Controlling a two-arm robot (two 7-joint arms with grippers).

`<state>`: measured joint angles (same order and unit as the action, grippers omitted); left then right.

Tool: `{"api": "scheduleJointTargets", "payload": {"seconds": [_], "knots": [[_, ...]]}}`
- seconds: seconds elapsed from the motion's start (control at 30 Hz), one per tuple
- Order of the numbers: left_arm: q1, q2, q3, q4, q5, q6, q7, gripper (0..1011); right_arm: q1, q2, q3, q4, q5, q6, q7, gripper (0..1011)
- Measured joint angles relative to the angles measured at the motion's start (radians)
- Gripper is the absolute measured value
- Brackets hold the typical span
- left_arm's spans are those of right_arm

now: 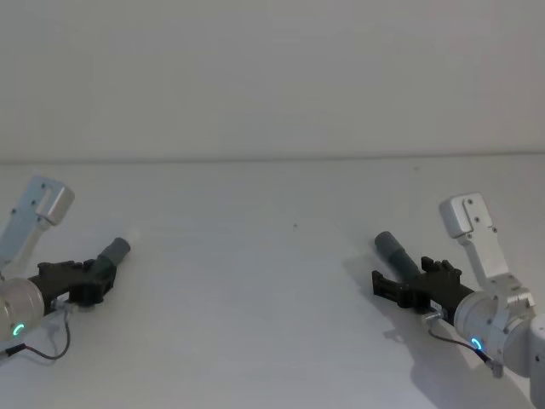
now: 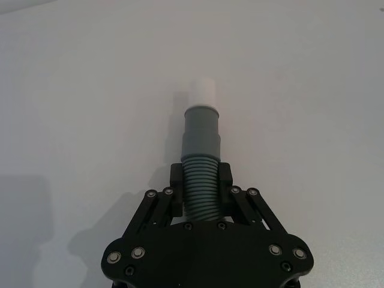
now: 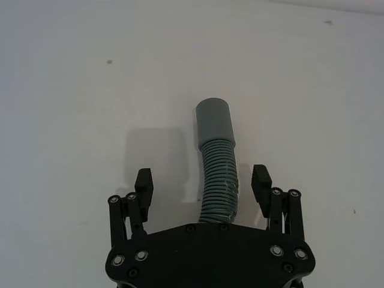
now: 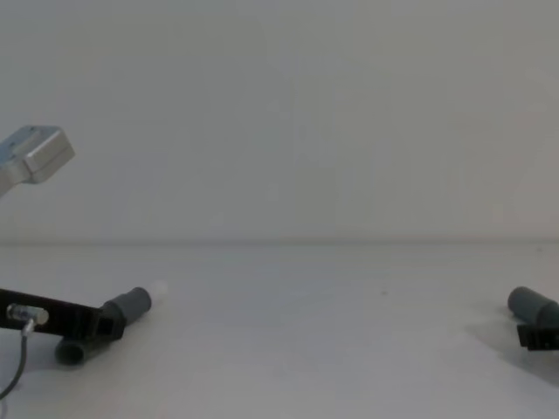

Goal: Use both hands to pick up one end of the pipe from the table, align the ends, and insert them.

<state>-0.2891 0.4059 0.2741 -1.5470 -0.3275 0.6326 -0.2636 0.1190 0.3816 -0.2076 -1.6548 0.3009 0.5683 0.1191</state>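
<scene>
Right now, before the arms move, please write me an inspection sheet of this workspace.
Surface: white table, a few small dark specks.
Job's things: white-tipped pipe piece on the left, socket pipe piece on the right, far apart.
Clutter: nothing seen.
Grippers: left gripper shut on the white-tipped pipe piece; right gripper open, fingers either side of the socket pipe piece, not touching.
Cables: thin left cable and thin right cable at the wrists.
Surroundings: plain pale wall.
</scene>
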Motion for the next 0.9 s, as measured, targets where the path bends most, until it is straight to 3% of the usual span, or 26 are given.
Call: {"api": "scheduleJointTargets", "payload": {"seconds": [0.53, 0.9], "knots": [[0.0, 0.0, 0.0, 0.0, 0.0, 0.0, 0.0, 301, 0.002, -0.006, 0.007, 0.012, -0.019, -0.014, 0.002, 1000], [0.0, 0.0, 0.0, 0.0, 0.0, 0.0, 0.0, 301, 0.003, -0.007, 0.008, 0.014, -0.027, -0.023, 0.003, 746]]}}
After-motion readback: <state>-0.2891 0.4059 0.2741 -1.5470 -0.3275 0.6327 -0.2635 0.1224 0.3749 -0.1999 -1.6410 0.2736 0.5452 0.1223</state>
